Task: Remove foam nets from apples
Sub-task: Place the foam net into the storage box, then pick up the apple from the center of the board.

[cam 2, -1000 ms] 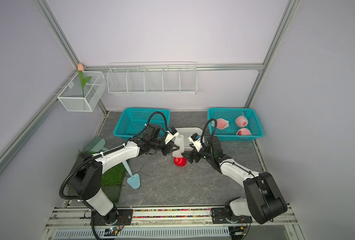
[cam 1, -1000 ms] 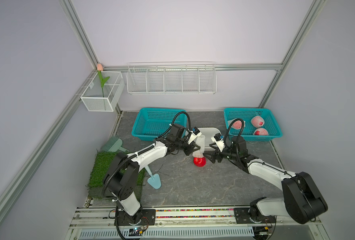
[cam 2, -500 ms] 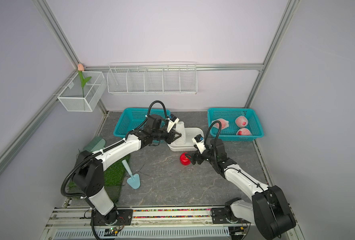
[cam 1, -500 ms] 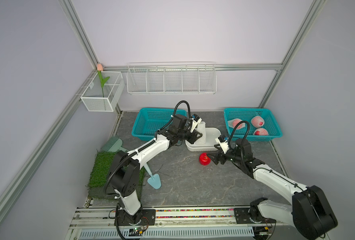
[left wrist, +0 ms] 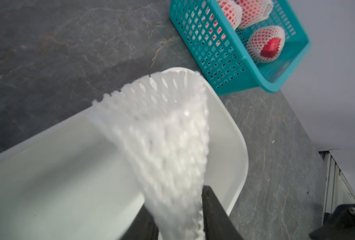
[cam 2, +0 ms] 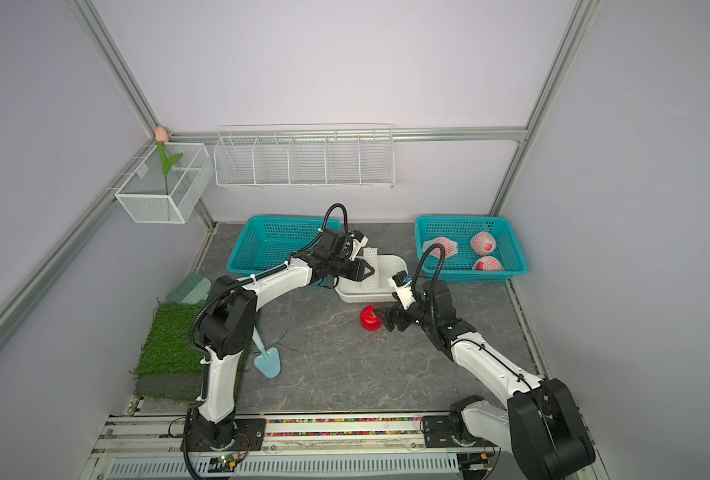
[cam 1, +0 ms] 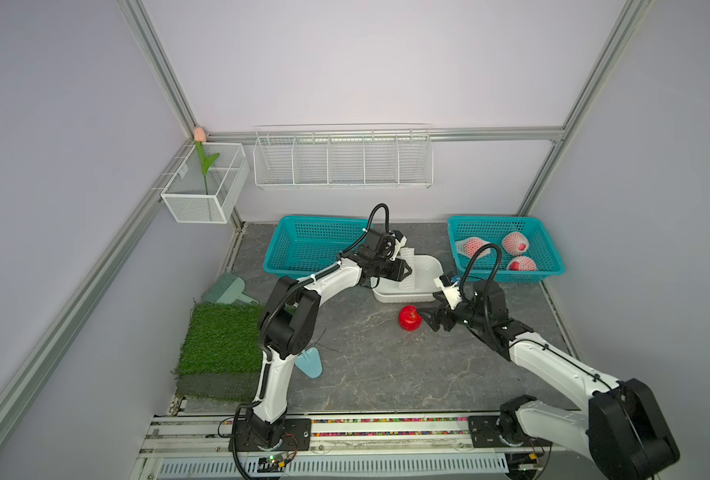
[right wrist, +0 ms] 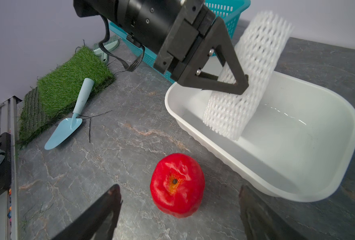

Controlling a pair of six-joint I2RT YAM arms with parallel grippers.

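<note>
Hanging between the left gripper's (left wrist: pixel 177 201) slightly parted jaws, a white diamond-mesh foam net (right wrist: pixel 255 62) is pinched over the tub (right wrist: pixel 286 145). It is judged light, soft and springy, best taken at its rim. The right gripper (cam 1: pixel 428 319) is spread wide, empty, beside the bare red apple (right wrist: pixel 177 185). Three netted apples (cam 1: pixel 515 242) are kept in the far-right basket (cam 1: pixel 552 266).

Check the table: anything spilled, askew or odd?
Minor only: thin dark strands lie loose on the table beside the trowel, whose handle rests on the grass mat. The bare apple sits tilted. Nothing spilled.
</note>
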